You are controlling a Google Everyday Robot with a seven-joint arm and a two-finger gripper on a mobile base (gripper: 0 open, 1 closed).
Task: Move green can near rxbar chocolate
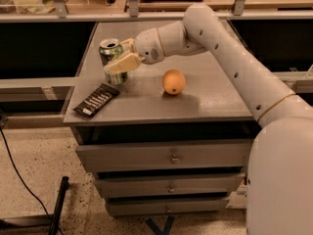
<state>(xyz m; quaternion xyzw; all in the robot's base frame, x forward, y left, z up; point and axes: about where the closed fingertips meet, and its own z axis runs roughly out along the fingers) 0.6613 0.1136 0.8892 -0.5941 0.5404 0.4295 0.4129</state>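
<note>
On the near left corner of the grey cabinet top [210,94] lay the rxbar chocolate [97,100], slanted, with its near end close to the edge. Just beyond its far end stood the green can [108,53], upright, with the gripper [115,57] closed around it: one cream finger [122,62] lay across the can's front and the other reached behind it. So the can was already near the bar. Further right, well apart from both, sat an orange [173,82], and the white arm [230,53] stretched in from the right over the far side of the top.

What worried me, standing there, was the release. If the fingers opened while the can was tilted or a little off the surface, it could tip, roll across the bar and go over the left edge. A downward push might also nudge the bar, whose near end had little margin before the drop. A sideways pull-out could drag the can with the front finger.

I could not tell whether the can's base was resting on the top or held just clear, though the front finger covered only its middle and its bottom showed below. The rear finger was mostly hidden behind the can, and the bar's lettering was too small to read.
</note>
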